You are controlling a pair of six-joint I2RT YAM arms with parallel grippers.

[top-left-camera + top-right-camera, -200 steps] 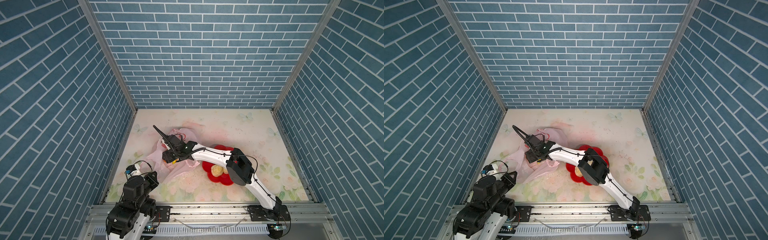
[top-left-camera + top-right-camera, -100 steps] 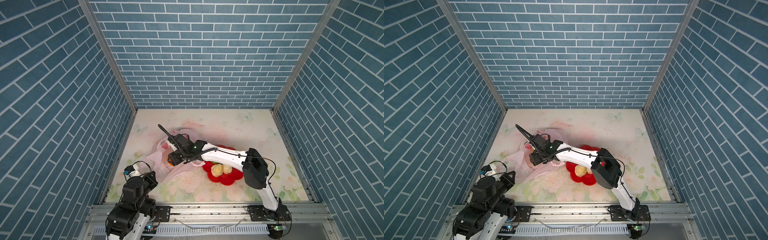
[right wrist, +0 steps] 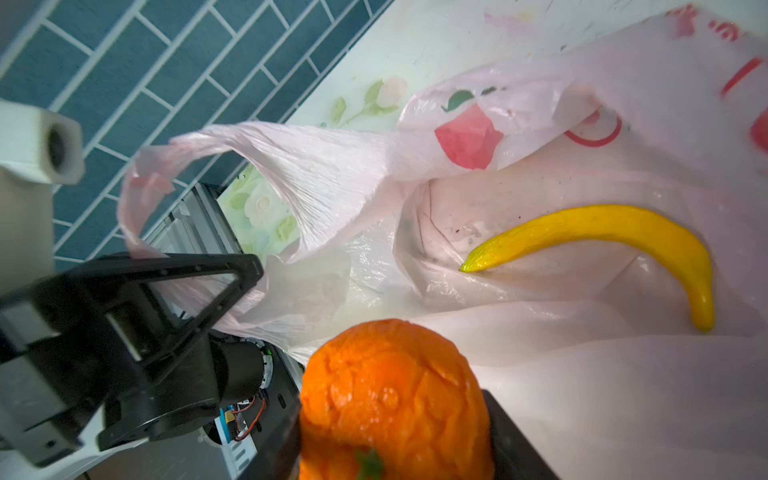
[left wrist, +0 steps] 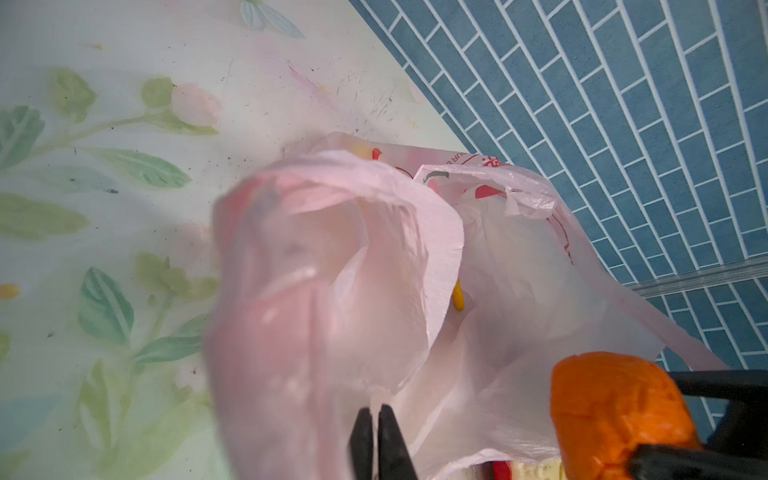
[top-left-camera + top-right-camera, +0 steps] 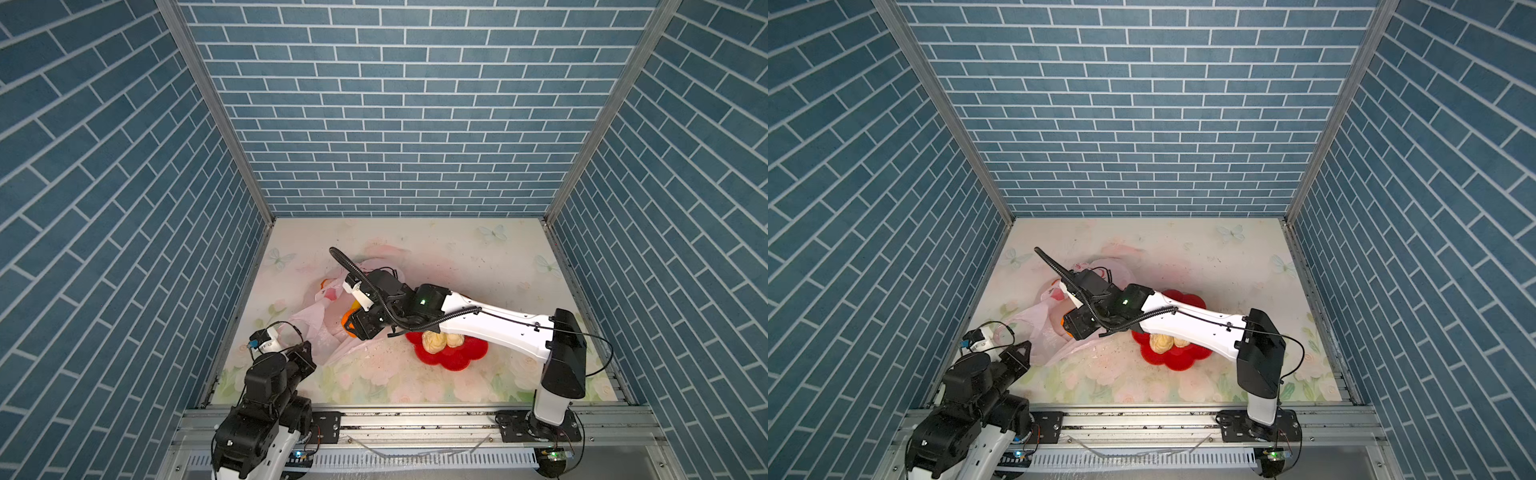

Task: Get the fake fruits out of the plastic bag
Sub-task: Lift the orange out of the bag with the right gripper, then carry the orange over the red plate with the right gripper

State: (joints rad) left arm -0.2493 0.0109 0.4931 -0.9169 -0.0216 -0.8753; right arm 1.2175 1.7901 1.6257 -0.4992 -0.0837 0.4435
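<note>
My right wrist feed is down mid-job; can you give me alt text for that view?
An orange toy fruit fills the near foreground, clamped in the right gripper. Beyond it a yellow banana lies inside the open pale-pink plastic bag, whose edge the left gripper pinches.

The plastic bag (image 3: 332, 174) is pale translucent pink with red fruit marks and a green leaf print. Inside the bag lies a yellow, green-tipped banana (image 3: 623, 224), near its mouth an orange fruit (image 3: 390, 395); beside it a red bowl (image 5: 457, 360) holds cream fruits (image 5: 432, 341).
</note>
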